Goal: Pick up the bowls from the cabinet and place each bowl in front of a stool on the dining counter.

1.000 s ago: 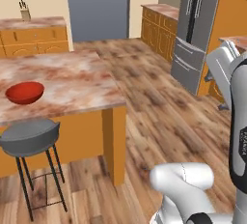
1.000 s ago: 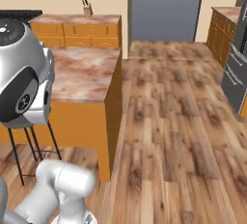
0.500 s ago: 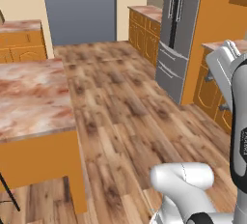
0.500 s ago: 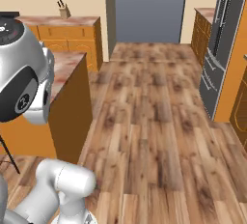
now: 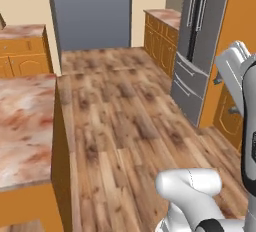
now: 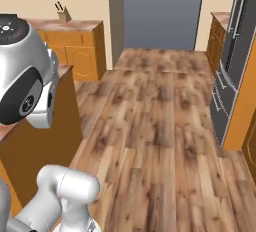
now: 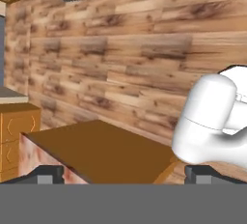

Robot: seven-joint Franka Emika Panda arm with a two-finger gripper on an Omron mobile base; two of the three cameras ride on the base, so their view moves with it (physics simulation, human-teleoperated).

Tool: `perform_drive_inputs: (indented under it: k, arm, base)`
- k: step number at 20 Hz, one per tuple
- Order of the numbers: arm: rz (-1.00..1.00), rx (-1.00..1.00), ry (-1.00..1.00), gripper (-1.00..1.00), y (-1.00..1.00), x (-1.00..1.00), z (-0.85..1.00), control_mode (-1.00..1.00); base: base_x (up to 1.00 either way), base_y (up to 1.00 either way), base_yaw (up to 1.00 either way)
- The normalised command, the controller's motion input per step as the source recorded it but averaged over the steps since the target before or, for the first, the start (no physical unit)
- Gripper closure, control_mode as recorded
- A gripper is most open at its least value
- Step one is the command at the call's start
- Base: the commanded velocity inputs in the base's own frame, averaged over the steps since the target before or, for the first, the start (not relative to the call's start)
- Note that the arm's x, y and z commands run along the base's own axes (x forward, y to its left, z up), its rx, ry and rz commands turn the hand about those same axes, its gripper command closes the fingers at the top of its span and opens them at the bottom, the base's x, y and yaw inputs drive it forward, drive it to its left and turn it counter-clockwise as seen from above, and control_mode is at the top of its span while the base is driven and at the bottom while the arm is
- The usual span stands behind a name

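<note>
The dining counter [image 5: 22,126] with its mottled reddish marble top fills the left of the left base view. Its orange end panel [image 6: 47,141] stands behind my arm in the right base view. Both bowls and the wall cabinet with flat doors are out of view. In the hand view my gripper [image 7: 123,175] is open, its two dark fingertips [image 7: 46,175] far apart with nothing between them. It looks down at the counter's orange end [image 7: 101,150] and the wooden floor.
A grey refrigerator [image 5: 200,46] stands on the right, with base cabinets [image 5: 160,36] beyond it. At the far left, a wall counter [image 6: 75,41] carries a knife block [image 6: 62,13]. Open wooden floor [image 6: 160,126] runs between the island and the refrigerator toward a grey doorway [image 5: 90,11].
The base has turned right, so the whole scene has slid left. The stool and the red bowl on the counter have left the views, and the refrigerator looms larger.
</note>
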Motion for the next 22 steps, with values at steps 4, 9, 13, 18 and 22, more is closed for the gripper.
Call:
perform_drive_inputs:
  k: [4, 9, 13, 18, 22]
  arm:
    - [0.00, 0.00, 0.00, -1.00, 0.00, 0.00, 0.00, 1.00]
    - [0.00, 0.00, 0.00, -1.00, 0.00, 0.00, 0.00, 1.00]
    - [0.00, 0.00, 0.00, -1.00, 0.00, 0.00, 0.00, 1.00]
    - [0.00, 0.00, 0.00, -1.00, 0.00, 0.00, 0.00, 1.00]
    - [0.00, 0.00, 0.00, -1.00, 0.00, 0.00, 0.00, 1.00]
  base:
    - [1.00, -0.05, 0.19]
    - [1.00, -0.21, 0.16]
    - [1.00, -0.18, 0.14]
    - [1.00, -0.31, 0.13]
    - [1.00, -0.22, 0.08]
